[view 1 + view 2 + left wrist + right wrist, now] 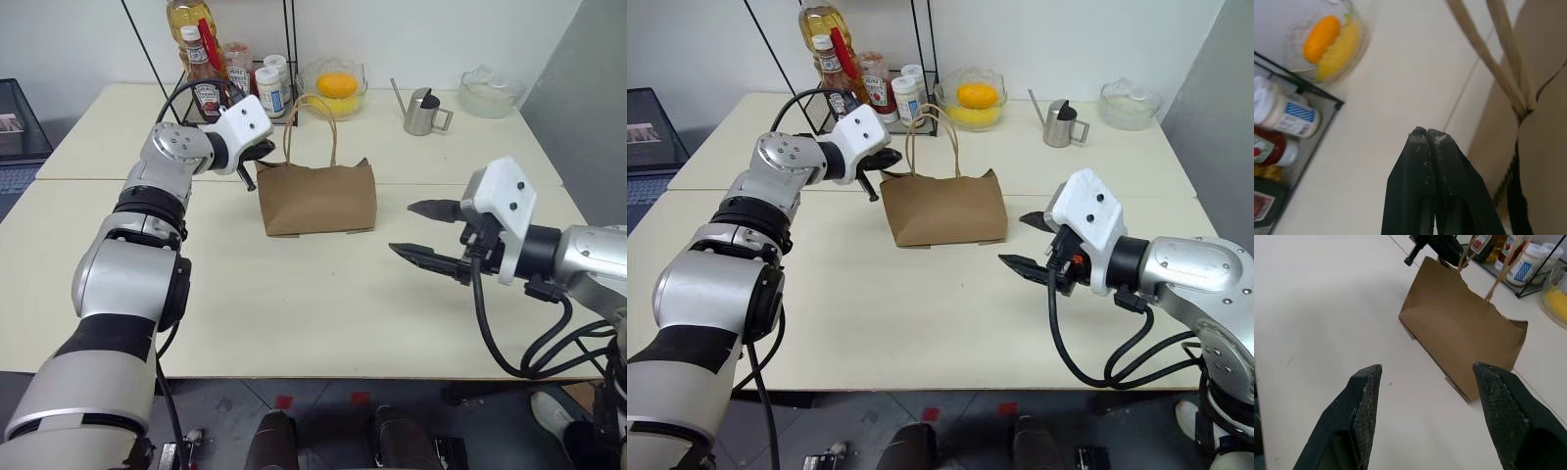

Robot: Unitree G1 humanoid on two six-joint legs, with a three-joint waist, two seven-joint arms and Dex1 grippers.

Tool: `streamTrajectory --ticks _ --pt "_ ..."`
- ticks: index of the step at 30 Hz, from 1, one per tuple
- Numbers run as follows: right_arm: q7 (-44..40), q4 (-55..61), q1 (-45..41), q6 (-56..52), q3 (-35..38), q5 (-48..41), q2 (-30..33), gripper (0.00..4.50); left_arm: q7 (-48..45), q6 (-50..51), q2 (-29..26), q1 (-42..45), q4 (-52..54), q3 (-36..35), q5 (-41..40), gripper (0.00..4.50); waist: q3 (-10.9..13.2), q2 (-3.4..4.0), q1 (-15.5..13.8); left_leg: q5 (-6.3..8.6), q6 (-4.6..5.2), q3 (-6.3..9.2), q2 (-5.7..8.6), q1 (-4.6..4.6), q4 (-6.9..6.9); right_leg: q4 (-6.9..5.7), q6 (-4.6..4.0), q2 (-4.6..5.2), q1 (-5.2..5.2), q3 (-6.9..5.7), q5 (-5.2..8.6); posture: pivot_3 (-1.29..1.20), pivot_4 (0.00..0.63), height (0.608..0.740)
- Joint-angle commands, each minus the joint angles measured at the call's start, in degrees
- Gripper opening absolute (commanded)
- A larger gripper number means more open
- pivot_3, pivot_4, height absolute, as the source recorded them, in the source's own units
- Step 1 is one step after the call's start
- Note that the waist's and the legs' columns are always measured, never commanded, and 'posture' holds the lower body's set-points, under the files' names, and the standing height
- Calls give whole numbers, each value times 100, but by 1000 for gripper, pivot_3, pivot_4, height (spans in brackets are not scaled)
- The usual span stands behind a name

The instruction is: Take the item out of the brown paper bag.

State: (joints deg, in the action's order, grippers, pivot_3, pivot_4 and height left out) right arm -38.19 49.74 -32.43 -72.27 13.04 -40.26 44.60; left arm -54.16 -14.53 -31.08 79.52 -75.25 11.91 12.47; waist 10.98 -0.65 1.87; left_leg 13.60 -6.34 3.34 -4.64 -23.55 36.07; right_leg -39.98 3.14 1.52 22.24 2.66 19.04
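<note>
Left gripper (257,163), fingers pressed together on nothing, beside brown paper bag's (318,196) mouth; right gripper (423,232) spread, farther off.

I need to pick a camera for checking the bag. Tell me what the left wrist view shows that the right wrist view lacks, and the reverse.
Left wrist view alone: the shut left hand up close and an orange fruit in a glass bowl.

Right wrist view alone: the open right hand and the whole brown paper bag standing on the table.

Both: the bag's cord handles and the rack of bottles.
</note>
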Motion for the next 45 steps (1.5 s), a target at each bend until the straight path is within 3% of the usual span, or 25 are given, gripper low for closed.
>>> streamTrajectory --ticks 1,9,14,20,23,29,34,39,43,45 --pt "72 225 60 -52 357 -337 163 3105 -956 -29 -45 225 69 -106 -91 57 0 0 3 0 0 0 0 0 0 0 0 0 0 0 0 0 150 740" --pt "107 159 211 19 465 -879 474 3105 -2758 71 -200 63 402 -164 -247 57 0 0 5 0 2 1 0 0 1 -1 0 -1 -1 0 0 0 150 740" --pt "82 117 338 124 446 -1114 691 3105 -3789 294 -383 -349 1146 -80 -495 57 0 0 12 0 2 2 -2 0 0 -2 0 -1 -1 0 0 0 150 740" --pt "159 73 474 325 340 -1267 777 3105 -3834 1672 -1283 -1783 4157 965 -2000 57 0 0 36 -1 2 3 -7 1 1 -5 0 -1 -2 2 0 0 150 740" --pt "185 54 535 440 264 -1265 820 3105 -3834 2182 -1580 -2271 5242 997 -2348 57 0 0 41 -1 2 6 -7 0 3 -6 0 -2 -5 2 0 0 150 740" --pt "252 86 709 685 187 -1243 925 3105 -3623 2120 -1488 -2272 5680 368 -2381 57 -1 -2 -28 7 27 12 -5 0 20 -8 0 -3 -14 -4 0 0 150 740" --pt "321 213 1024 1031 173 -1145 909 3105 -3826 1967 -1797 -2401 6262 30 -2681 57 -1 -2 -12 8 28 16 -6 0 20 -7 0 -8 -13 -3 0 0 150 740" --pt "367 450 1505 1523 24 -947 785 3105 -3834 1836 -2215 -2969 7177 330 -3261 1445 -2 -1 -6 7 28 15 -7 1 18 -7 0 -8 -14 -1 0 0 150 740" --pt "384 632 1907 1849 -161 -760 737 3105 -3834 1016 -2440 -3605 7539 603 -3235 2698 -2 -1 -8 8 28 15 -7 4 19 -9 0 -8 -16 1 0 0 150 740" --pt "387 665 2011 1926 -226 -708 752 3105 -3834 607 -2424 -3785 7543 693 -3113 2698 -3 -2 -14 8 28 15 -7 4 21 -8 0 -8 -17 0 0 0 150 740"
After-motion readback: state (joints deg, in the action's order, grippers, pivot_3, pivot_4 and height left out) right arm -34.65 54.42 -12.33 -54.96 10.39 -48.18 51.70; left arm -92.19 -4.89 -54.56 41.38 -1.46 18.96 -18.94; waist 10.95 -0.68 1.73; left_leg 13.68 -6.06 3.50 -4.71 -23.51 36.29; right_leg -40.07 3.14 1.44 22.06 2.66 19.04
